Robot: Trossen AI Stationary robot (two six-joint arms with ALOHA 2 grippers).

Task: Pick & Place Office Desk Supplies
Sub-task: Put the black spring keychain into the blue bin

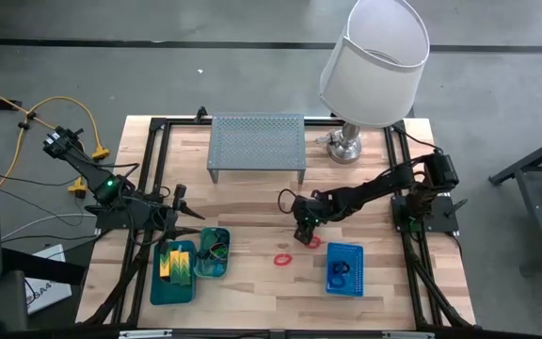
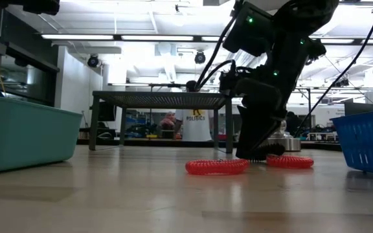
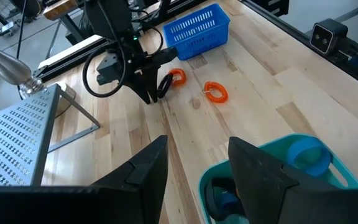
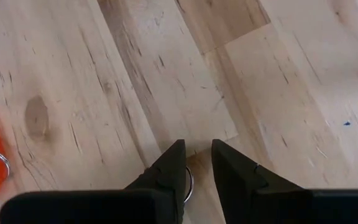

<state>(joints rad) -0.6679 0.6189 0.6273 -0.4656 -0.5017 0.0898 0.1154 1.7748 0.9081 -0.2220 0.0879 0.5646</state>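
The right gripper (image 1: 305, 234) reaches down to the tabletop (image 1: 252, 202), jaws narrow around a metal ring, between two red band loops (image 2: 217, 167) beside the blue mesh basket (image 1: 344, 268).

Bright, even overhead light; soft shadows

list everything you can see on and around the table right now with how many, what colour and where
Band loops: three, on the table; two red, free, one black at the right gripper's fingertips.
Mesh basket: one, blue, front right.
Trays: two, teal; larger front left holds yellow-green items, smaller beside it.
Riser shelf: one, grey, rear centre.
Lamp: one, white shade, rear right.
Left gripper: jaws open, waiting by the trays.
Right gripper: down at the table, jaws narrowly apart around a metal ring.
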